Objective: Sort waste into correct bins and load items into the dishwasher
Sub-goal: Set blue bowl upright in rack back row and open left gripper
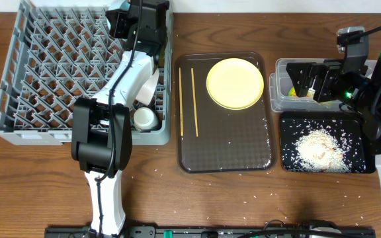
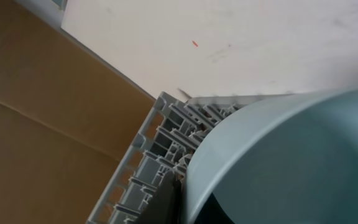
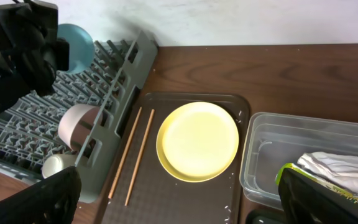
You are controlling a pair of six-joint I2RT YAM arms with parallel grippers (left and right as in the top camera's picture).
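The left gripper (image 3: 55, 50), closed narrow, seems to pinch the blue bowl (image 3: 78, 45) at the dish rack's (image 1: 45, 66) far corner. A white bowl (image 1: 149, 89) and a cup (image 1: 143, 118) already sit inside the rack. Right of the rack, the plate (image 1: 235, 82) and chopsticks (image 1: 194, 101) are not yet loaded. Farther right, the right gripper (image 1: 307, 80) hangs wide open above the tub (image 1: 278, 64).

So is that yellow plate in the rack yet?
Not yet. The yellow plate lies flat on the dark brown tray, right of the two chopsticks, outside the grey rack.
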